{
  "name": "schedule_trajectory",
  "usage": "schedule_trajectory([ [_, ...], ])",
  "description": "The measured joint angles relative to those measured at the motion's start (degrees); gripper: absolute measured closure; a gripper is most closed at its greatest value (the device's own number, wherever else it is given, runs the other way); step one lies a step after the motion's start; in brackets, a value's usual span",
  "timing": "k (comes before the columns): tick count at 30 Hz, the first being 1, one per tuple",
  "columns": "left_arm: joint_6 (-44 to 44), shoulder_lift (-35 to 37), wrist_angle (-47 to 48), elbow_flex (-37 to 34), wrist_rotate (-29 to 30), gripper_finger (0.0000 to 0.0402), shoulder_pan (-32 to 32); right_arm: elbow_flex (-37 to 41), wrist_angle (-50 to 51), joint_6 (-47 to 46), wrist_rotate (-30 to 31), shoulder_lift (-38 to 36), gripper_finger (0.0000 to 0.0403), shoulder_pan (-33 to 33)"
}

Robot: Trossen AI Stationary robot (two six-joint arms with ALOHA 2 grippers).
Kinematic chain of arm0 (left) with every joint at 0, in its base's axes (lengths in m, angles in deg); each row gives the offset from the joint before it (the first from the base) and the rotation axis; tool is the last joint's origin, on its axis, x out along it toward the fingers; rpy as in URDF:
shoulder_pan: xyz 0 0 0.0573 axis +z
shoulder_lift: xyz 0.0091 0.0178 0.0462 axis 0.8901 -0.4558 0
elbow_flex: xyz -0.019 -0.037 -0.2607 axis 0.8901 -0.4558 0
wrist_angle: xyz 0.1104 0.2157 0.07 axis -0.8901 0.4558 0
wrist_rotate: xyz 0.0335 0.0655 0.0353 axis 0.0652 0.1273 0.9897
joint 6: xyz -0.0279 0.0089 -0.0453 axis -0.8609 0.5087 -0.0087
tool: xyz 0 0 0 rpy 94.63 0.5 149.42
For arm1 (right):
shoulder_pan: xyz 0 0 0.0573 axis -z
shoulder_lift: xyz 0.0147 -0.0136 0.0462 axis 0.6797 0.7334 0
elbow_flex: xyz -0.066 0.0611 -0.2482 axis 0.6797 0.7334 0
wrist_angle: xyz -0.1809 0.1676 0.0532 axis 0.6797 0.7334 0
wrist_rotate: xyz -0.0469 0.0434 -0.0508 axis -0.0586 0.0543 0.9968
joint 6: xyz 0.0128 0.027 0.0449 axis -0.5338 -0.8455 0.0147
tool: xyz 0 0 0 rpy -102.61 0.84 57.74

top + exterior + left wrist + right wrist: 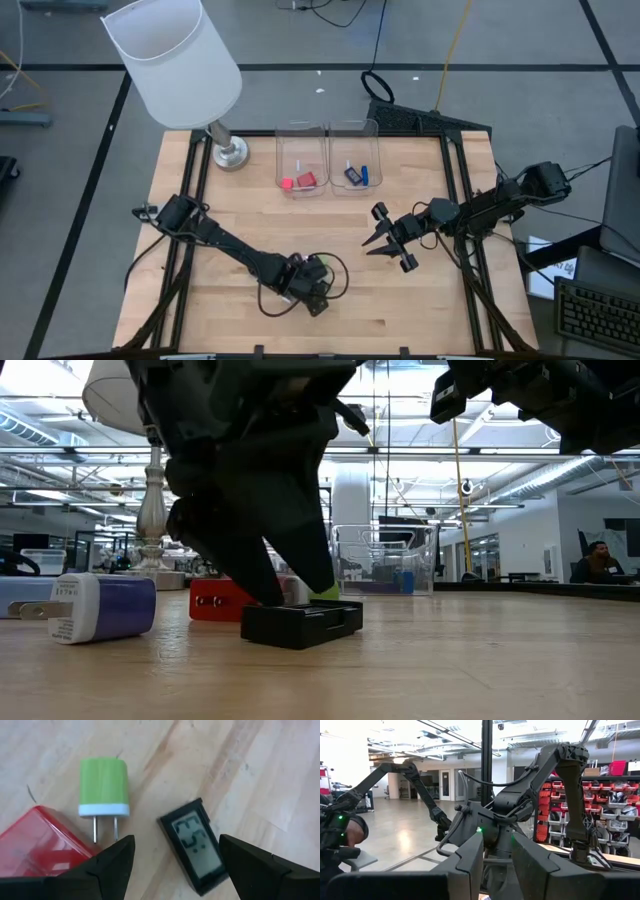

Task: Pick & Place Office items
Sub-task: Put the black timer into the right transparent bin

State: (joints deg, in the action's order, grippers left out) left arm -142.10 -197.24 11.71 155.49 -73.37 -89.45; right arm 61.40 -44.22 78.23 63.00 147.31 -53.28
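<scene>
A black little clock with a grey display (196,845) lies flat on the wood, face up. My left gripper (177,865) is open and slants down over it, one finger on either side; no touch shows. Beside the clock lie a green plug (103,787) and a clear red box (40,840). In the low view the clock (300,622) sits under the gripper, with the red box (222,600) and a blue-and-white plug (100,607) nearby. My right gripper (372,245) hangs raised over the table's right half, shut to a narrow slit and holding nothing.
Two clear bins (302,165) (355,160) stand at the far middle, one with red pieces, one with blue. A white-shaded lamp (175,60) stands far left on its base (230,152). Bare wood (420,310) lies at the near right.
</scene>
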Motion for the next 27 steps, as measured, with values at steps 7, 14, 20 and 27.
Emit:
schedule_trajectory([
  [7,-3.36,0.0,-0.15,0.02,0.42,0.0108,-0.98,-0.01,0.01,0.29,0.2,0.0,0.0312,0.0],
  [14,-3.32,-0.6,-5.11,0.15,0.68,0.0108,-2.36,-0.01,0.0,0.3,0.3,0.0,0.0312,0.0],
  [20,-3.61,-2.08,-3.8,0.12,1.6,0.0108,-2.6,-0.06,0.88,0.58,1.77,0.0,0.0312,0.18],
  [27,-5.59,-2.47,2.99,0.38,3.48,0.0108,-2.14,-0.06,1.35,0.94,1.66,-0.02,0.0312,0.42],
])
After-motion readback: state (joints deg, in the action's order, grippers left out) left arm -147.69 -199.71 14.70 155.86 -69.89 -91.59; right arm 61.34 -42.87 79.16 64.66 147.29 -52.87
